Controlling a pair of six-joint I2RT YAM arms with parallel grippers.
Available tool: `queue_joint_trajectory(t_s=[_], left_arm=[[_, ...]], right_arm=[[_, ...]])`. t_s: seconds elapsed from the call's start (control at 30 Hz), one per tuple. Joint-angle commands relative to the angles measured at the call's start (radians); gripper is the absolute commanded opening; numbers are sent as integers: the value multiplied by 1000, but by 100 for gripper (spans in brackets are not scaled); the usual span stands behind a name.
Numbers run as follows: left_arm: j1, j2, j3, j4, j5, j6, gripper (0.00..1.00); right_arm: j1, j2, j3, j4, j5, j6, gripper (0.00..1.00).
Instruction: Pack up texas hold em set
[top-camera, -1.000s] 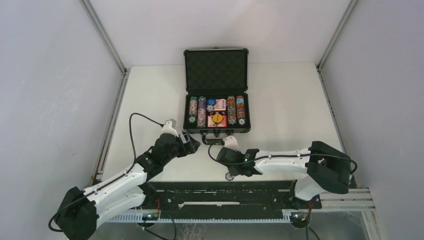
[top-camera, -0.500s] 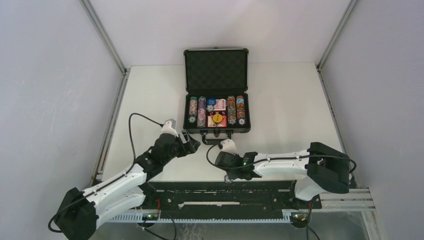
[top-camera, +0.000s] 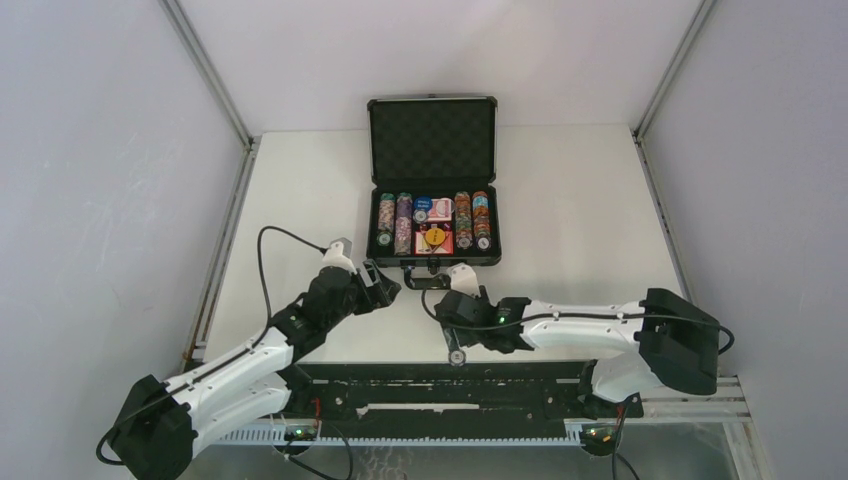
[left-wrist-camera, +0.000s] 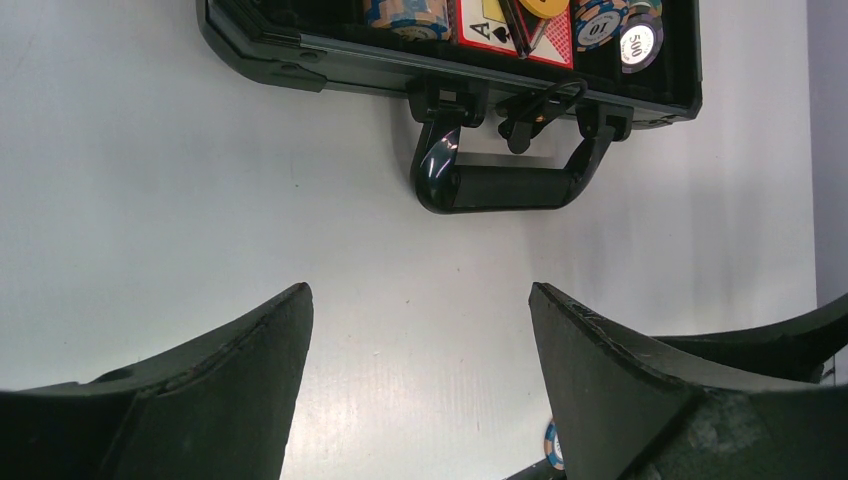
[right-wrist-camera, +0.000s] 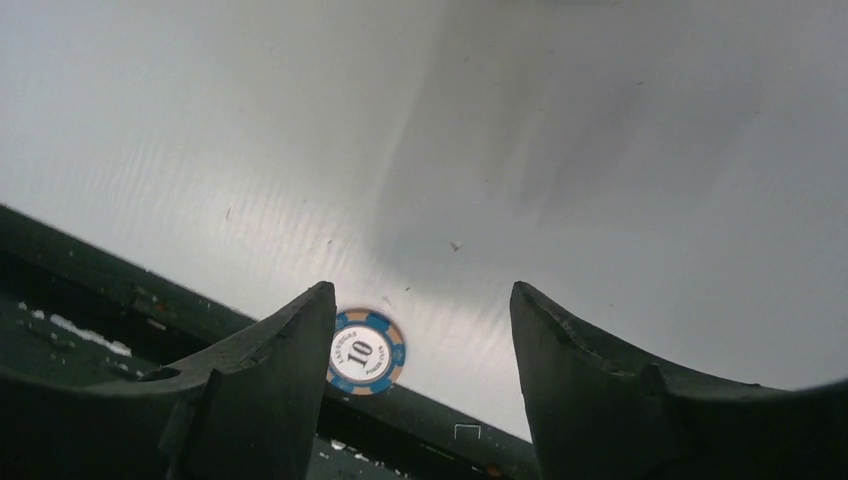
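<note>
The briefcase sits open toward the far middle of the worktop. Its foam-lined lid is thrown back and its handle points at the arms. Inside, rows of poker chips flank red card boxes, and a yellow dealer button lies on top, so most of the set looks stowed.

One blue-and-white "10" chip is outside the case. It lies flat at the near edge of the worktop, jutting out over the black rail where the arms are mounted. The right pincer hangs over that spot with its fingers spread and nothing gripped between them. The chip lies in the gap, close to one finger. A flat chip jutting out over the edge looks awkward to pinch, and I'd guess that is why the wrist is turned back toward the bases.

The left pincer waits near the handle, fingers also apart and empty, facing the case front. From there it could steady the case or help shut the lid. To my eye the lone chip needs to go in first.
</note>
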Motion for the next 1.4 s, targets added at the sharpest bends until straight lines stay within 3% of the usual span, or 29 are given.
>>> queue_joint_trajectory(t_s=[0.0,0.4,0.77,1.37], left_arm=[[6,-11,11,18,-12,17,84],[7,0,12,22,-8,16,84],[10,6,15,25,-6,18,84],[14,7,14,27,1,17,84]], right_arm=[[62,-11,12,24,-6,-84,74],[143,106,12,43,-73,-100,84],[146,110,8,24,-81,-97,68],[176,137,8,9,-101,-74,64]])
